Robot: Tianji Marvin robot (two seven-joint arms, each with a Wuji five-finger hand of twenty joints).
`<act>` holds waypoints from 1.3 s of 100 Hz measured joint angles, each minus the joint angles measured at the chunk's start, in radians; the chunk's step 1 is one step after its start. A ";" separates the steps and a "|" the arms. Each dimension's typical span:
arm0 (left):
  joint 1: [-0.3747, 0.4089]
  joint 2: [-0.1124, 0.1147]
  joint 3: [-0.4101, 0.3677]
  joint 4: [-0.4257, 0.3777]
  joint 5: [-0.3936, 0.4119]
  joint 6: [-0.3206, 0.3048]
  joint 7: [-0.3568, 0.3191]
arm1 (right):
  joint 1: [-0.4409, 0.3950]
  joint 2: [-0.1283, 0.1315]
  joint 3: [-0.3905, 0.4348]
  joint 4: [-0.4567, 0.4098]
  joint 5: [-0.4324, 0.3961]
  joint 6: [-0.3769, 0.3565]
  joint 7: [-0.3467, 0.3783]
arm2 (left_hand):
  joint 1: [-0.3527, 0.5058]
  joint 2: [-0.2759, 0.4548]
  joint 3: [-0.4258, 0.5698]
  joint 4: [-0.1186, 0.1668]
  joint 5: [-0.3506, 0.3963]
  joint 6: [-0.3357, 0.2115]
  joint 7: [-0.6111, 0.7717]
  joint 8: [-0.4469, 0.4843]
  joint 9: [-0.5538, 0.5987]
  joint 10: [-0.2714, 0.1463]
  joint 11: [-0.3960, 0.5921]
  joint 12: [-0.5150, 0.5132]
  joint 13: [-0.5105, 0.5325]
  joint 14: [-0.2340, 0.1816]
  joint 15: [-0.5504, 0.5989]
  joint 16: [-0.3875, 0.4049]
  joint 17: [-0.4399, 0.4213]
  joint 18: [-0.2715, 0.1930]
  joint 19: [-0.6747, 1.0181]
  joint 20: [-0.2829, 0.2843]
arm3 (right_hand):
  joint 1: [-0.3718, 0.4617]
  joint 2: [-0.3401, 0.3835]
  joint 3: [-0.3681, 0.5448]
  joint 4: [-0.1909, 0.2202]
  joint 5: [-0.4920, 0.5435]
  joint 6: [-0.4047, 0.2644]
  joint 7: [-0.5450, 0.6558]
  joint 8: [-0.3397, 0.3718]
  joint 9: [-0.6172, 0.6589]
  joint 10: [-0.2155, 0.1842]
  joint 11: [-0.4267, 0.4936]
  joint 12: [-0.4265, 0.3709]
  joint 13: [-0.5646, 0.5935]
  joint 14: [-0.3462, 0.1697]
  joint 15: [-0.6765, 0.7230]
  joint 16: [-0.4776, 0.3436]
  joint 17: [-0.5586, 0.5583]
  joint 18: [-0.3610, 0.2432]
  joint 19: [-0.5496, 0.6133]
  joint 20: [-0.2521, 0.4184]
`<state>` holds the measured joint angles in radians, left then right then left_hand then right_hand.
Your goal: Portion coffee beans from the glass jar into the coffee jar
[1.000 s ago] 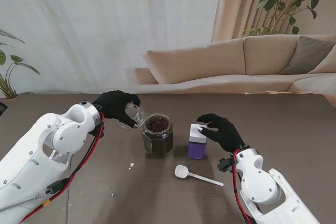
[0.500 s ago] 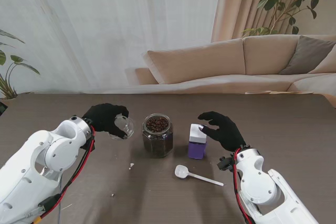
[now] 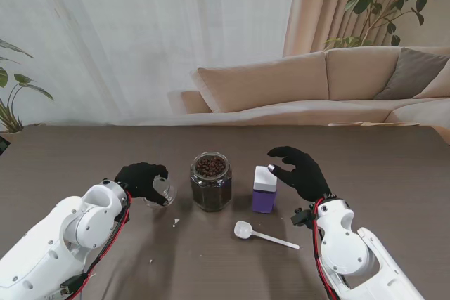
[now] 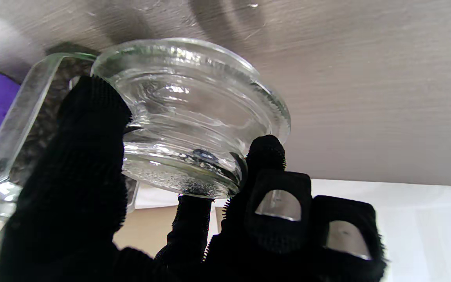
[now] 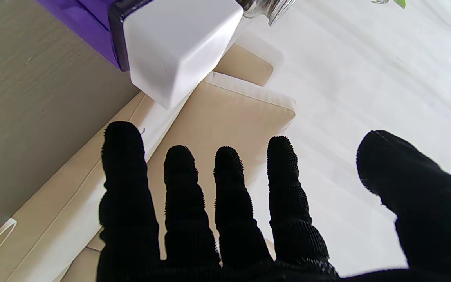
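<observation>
The glass jar [image 3: 210,181] stands uncapped at mid-table, full of dark coffee beans. Its clear glass lid [image 3: 162,190] is in my left hand [image 3: 140,180], low over the table to the jar's left; in the left wrist view the lid [image 4: 194,117] sits between thumb and fingertips. The purple coffee jar [image 3: 264,190] with a white cap stands right of the glass jar. My right hand [image 3: 299,172] hovers open just beside and above that cap [image 5: 174,43], fingers [image 5: 225,203] spread, touching nothing. A white scoop [image 3: 264,235] lies nearer to me.
A small pale crumb [image 3: 176,222] and a speck [image 3: 150,262] lie on the brown table [image 3: 380,173] near my left arm. A beige sofa [image 3: 316,89] and plants stand beyond the far edge.
My left hand has carried the glass lid away from the jar's mouth, leftward and down toward the table. My right hand has stayed open by the purple jar's cap.
</observation>
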<state>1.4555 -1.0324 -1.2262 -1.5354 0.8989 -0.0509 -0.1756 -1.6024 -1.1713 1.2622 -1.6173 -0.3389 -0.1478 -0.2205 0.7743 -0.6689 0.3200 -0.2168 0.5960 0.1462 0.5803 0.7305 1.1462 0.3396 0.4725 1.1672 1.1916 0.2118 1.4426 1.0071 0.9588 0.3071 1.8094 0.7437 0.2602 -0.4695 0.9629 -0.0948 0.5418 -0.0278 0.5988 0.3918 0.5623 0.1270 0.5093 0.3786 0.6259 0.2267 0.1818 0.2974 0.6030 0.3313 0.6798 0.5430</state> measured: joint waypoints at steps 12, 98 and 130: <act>-0.004 -0.004 0.025 0.046 -0.003 0.018 0.049 | -0.001 0.000 0.001 -0.001 0.001 0.000 0.001 | 0.001 0.000 0.000 0.000 0.000 0.001 0.000 0.000 -0.002 0.000 0.000 0.006 -0.002 0.001 0.000 0.000 -0.006 0.002 0.000 0.010 | 0.000 0.000 0.000 0.000 0.000 0.000 0.001 0.000 0.000 0.000 0.000 0.000 0.000 0.000 0.000 0.000 0.000 0.000 0.000 0.000; -0.013 -0.009 0.084 0.091 0.019 0.094 0.027 | -0.002 -0.001 0.000 -0.003 0.006 0.002 0.003 | 0.064 0.002 0.011 0.002 -0.053 0.003 -0.007 -0.042 -0.203 0.024 -0.038 -0.178 -0.205 0.043 -0.099 -0.002 -0.215 0.003 -0.027 0.207 | 0.000 0.000 0.000 0.000 0.022 0.001 0.017 0.000 0.000 0.001 0.000 0.000 0.000 0.000 0.009 0.000 0.000 0.000 0.000 0.000; -0.014 -0.002 0.084 0.077 0.059 0.085 -0.006 | -0.002 -0.001 0.000 -0.003 0.007 0.003 0.004 | -0.030 0.002 0.162 0.003 -0.015 0.004 -0.097 -0.032 -0.322 -0.048 -0.091 -0.333 -0.238 0.001 -0.112 -0.002 -0.238 -0.044 -0.036 0.222 | 0.000 0.000 0.000 0.000 0.024 0.002 0.017 0.000 0.001 0.001 0.000 0.000 0.000 0.000 0.009 0.000 0.000 0.000 0.000 0.000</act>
<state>1.4415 -1.0340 -1.1425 -1.4587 0.9577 0.0342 -0.1814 -1.6049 -1.1724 1.2621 -1.6208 -0.3314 -0.1444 -0.2160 0.7444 -0.6664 0.4818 -0.2135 0.5811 0.1504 0.4832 0.6982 0.8242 0.2920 0.3811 0.8342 0.9536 0.2132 1.3302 1.0053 0.7207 0.2635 1.7732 0.9653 0.2602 -0.4695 0.9629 -0.0948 0.5655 -0.0261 0.6154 0.3918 0.5628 0.1278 0.5095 0.3786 0.6261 0.2267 0.1911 0.2975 0.6030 0.3313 0.6796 0.5431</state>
